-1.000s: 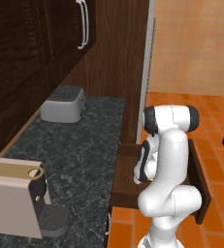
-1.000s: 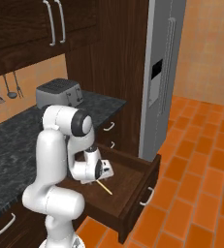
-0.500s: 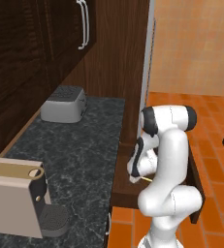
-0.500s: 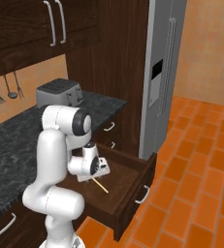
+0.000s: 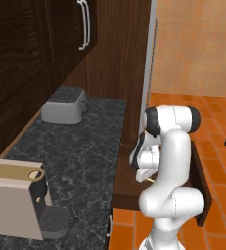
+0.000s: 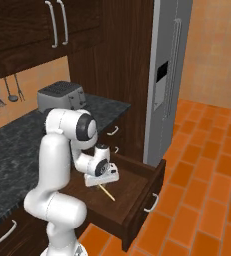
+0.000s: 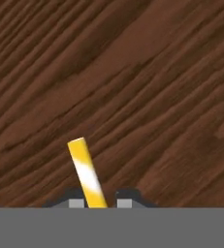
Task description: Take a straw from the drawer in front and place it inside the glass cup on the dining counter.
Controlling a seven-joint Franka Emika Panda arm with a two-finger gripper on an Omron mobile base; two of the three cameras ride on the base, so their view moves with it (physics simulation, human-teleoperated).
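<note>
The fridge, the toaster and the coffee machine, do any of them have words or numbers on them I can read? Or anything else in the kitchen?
No readable text anywhere in these pictures.
The fridge: a dark dispenser panel, no letters or numbers.
The toaster: plain grey, no brand.
The coffee machine: plain beige, no label.
The straw and the drawer: no markings.

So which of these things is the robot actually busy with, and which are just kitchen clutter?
In use:
- the straw, between the fingertips in the hand view
- the drawer, pulled open
- the gripper, down inside the drawer

Just standing about:
- the toaster
- the coffee machine
- the fridge
- the hanging utensils
</note>
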